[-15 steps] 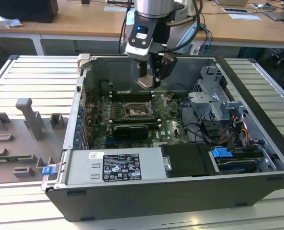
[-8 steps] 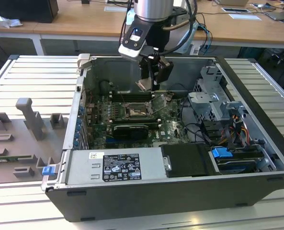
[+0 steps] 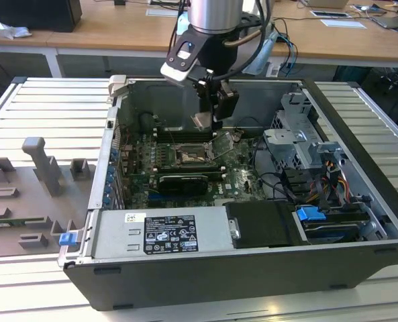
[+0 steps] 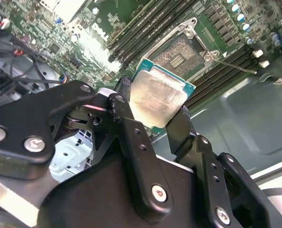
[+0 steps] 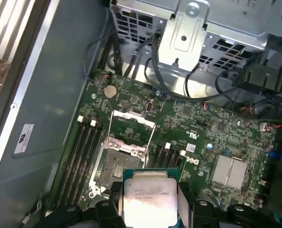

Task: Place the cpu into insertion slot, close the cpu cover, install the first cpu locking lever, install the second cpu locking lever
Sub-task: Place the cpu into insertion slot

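My gripper (image 3: 209, 119) hangs inside the open computer case, shut on the cpu (image 3: 201, 121), a flat square chip with a pale metal top. In both wrist views the cpu (image 4: 157, 100) (image 5: 149, 195) sits clamped by its edges between the two black fingers (image 4: 127, 118) (image 5: 184, 202). The insertion slot (image 3: 189, 156) (image 4: 181, 51) (image 5: 116, 171) lies bare on the green board below the chip, its dark centre exposed. The cpu cover (image 5: 131, 129) stands swung open at the socket's right edge in the exterior view. A thin locking lever (image 4: 235, 66) sticks out beside the socket.
Long black memory slots (image 5: 83, 156) flank the socket. A black card (image 3: 182, 181) and the power supply (image 3: 162, 231) lie nearer the case's front; a metal drive cage (image 3: 299, 144) with cables is at the exterior view's right. Grey fixtures (image 3: 41, 168) stand outside the case on the left.
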Available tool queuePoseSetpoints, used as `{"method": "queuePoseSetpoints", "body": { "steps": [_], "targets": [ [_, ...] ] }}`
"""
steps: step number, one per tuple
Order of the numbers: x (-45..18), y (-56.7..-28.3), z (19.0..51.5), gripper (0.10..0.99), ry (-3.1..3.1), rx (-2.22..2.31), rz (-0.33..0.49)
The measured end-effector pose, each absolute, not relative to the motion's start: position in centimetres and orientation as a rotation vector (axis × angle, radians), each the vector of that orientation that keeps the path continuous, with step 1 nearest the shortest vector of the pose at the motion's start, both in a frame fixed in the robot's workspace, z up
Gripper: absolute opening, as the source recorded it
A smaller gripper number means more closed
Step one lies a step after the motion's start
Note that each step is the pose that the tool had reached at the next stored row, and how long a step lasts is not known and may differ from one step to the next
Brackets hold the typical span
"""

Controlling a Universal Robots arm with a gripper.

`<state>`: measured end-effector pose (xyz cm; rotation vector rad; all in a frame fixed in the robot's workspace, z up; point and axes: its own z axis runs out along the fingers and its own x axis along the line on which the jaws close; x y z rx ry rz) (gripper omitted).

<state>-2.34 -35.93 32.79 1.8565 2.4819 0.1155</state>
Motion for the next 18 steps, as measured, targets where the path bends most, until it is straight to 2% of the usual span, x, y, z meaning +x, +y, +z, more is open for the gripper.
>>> {"method": "queuePoseSetpoints", "body": {
  "steps": [18],
  "targets": [
    [-2.3,-35.9,31.5,0.541,2.334,2.03,0.107]
  ]
}}
